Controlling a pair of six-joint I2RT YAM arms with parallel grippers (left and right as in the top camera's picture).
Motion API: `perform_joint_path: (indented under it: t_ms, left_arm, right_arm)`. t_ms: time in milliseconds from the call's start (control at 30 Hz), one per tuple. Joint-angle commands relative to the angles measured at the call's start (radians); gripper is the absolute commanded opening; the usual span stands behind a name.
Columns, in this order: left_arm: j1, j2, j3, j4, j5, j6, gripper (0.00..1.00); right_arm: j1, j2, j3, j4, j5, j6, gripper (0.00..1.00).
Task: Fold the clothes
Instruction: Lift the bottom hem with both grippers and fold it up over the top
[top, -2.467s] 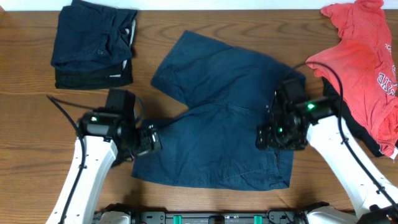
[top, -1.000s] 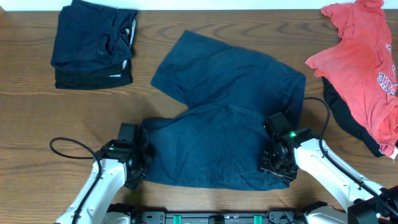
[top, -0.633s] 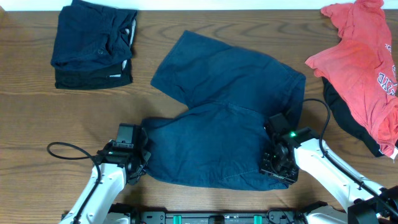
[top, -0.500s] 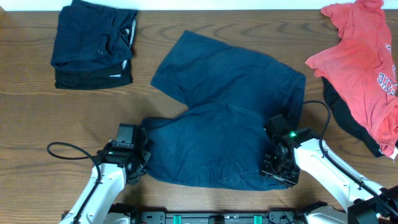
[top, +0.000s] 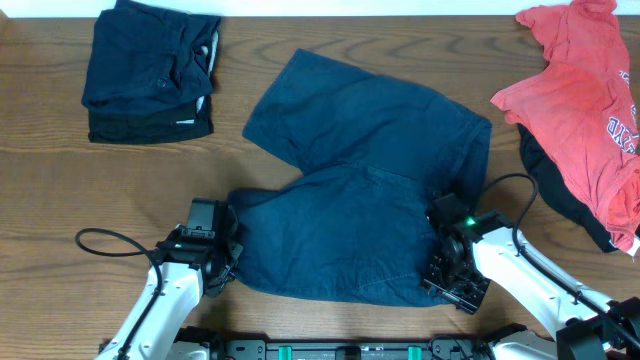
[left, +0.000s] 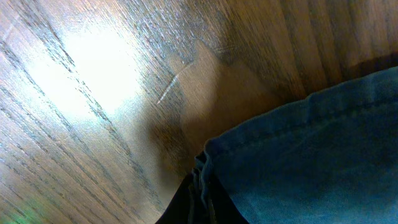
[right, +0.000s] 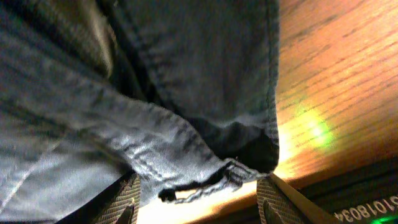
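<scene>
The left tool was seen clamped on the near left hem corner of the navy shorts, the doubled seam being gathered between its dark fingertips just above the wood. The right tool was held with its fingers apart, and the frayed near right corner of the same shorts was draped between them, not pinched. The shorts were spread flat across the middle of the bench, one leg angled toward the far side and the other laid along the near edge, with an arm at each near corner. A folded stack of dark garments was placed at the far left, well apart from the shorts. A coral-red T-shirt was crumpled at the far right, lying partly over a black piece.
</scene>
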Motion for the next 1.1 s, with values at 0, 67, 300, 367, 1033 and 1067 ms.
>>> perform_joint_path:
  t_ms: [0, 67, 300, 367, 1033, 1067]
  left_arm:
    - [-0.001, 0.049, -0.088, -0.003, -0.009, -0.008, 0.06]
    - [-0.001, 0.049, -0.088, -0.004, -0.011, -0.008, 0.06]
    - [-0.001, 0.048, -0.088, -0.006, -0.015, -0.005, 0.06]
    - [-0.001, 0.048, -0.077, -0.021, -0.013, -0.003, 0.06]
    - [-0.001, -0.314, 0.445, -0.413, 0.002, 0.285, 0.06]
    - [-0.001, -0.344, 0.455, -0.418, 0.003, 0.296, 0.06]
  right_arm:
    - [0.003, -0.012, -0.014, 0.007, 0.040, 0.073, 0.58]
    - [0.003, -0.010, -0.021, 0.009, 0.040, 0.073, 0.51]
    - [0.003, -0.010, -0.032, 0.042, 0.010, 0.072, 0.01]
    - [0.000, -0.011, -0.023, 0.042, -0.008, 0.066, 0.01]
    - [-0.243, -0.265, 0.548, -0.372, 0.118, -0.374, 0.01]
    - [-0.246, -0.282, 0.552, -0.390, 0.119, -0.374, 0.01]
